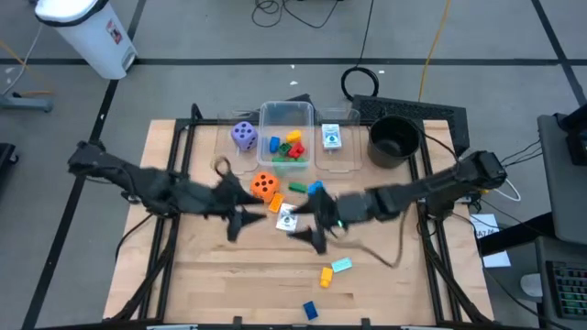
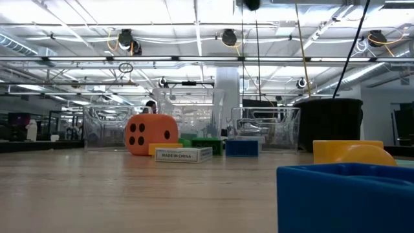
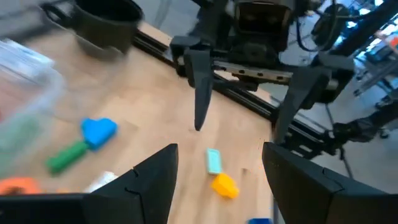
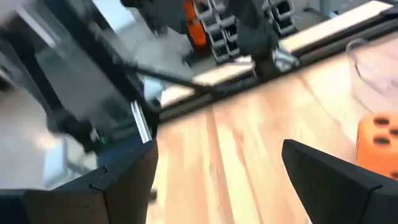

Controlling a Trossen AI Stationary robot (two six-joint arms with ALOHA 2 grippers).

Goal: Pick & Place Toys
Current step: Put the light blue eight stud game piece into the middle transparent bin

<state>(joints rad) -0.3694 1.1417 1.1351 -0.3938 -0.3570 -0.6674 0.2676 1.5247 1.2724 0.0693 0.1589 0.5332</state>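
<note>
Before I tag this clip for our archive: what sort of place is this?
Probably a robotics lab in an open industrial hall: a wooden worktable on a taped concrete floor, cables trailing behind it, and exposed ceiling lights and pipes visible in the low view.

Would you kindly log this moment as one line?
left gripper: open, empty | right gripper: open, empty | orange dotted die: on table

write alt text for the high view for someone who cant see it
Seen from above, two dark arms meet mid-table, the left pincer and right pincer open and empty beside an orange die and a white card. Behind sits a clear tub holding coloured blocks.
</note>
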